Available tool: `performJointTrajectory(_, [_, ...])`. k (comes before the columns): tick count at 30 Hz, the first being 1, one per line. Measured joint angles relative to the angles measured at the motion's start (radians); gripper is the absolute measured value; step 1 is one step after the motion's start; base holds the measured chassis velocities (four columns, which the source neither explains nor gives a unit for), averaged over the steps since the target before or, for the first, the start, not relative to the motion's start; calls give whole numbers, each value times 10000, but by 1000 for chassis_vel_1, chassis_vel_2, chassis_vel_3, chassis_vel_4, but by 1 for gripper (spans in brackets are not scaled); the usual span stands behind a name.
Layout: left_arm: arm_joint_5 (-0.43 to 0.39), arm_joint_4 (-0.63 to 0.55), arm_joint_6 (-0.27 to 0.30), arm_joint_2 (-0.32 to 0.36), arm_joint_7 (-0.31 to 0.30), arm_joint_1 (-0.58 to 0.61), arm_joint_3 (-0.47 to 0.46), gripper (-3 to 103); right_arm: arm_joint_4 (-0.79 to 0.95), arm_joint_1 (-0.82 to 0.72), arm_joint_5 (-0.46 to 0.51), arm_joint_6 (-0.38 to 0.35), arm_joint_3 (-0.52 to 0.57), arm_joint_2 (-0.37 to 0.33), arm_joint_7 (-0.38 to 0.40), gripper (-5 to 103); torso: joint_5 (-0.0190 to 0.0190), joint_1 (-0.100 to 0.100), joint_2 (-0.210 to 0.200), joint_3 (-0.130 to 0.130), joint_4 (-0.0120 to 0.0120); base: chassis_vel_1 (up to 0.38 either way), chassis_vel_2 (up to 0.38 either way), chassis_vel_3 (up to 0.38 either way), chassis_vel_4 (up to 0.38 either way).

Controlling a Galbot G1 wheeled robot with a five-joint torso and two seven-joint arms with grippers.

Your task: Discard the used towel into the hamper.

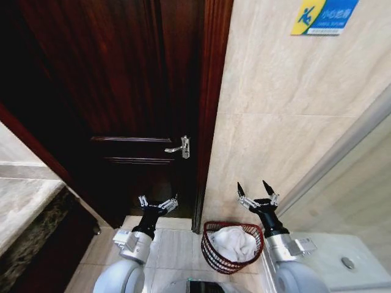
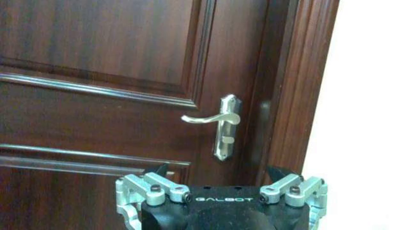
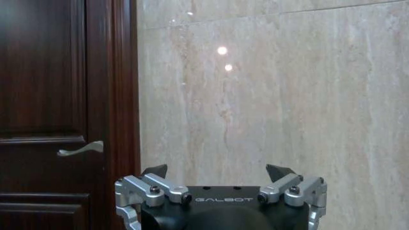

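Note:
The hamper (image 1: pixel 211 253), a small round reddish-brown wire basket, stands on the floor by the door frame. A white towel (image 1: pixel 233 242) lies bunched inside it. My right gripper (image 1: pixel 256 188) is raised above and just right of the hamper, open, with nothing between its dark fingertips. My left gripper (image 1: pixel 157 202) is held up in front of the dark door, left of the hamper, open and empty. In the wrist views, the left gripper (image 2: pixel 219 171) faces the door handle and the right gripper (image 3: pixel 217 170) faces the tiled wall.
A dark wooden door (image 1: pixel 122 91) with a silver lever handle (image 1: pixel 179 147) is shut ahead. Beige tiled wall (image 1: pixel 287 110) runs to the right, with a blue and yellow sign (image 1: pixel 324 16) high up. A stone counter (image 1: pixel 24 207) is at left. A white fixture (image 1: pixel 348 256) sits at lower right.

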Motion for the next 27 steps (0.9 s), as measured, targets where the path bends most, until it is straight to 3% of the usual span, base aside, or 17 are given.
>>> performJointTrajectory(27, [0, 0, 0, 1, 0, 0, 0, 100, 0, 1, 0, 0, 0, 1, -1, 100, 3, 3, 0, 2, 0, 4, -4, -7, 7])
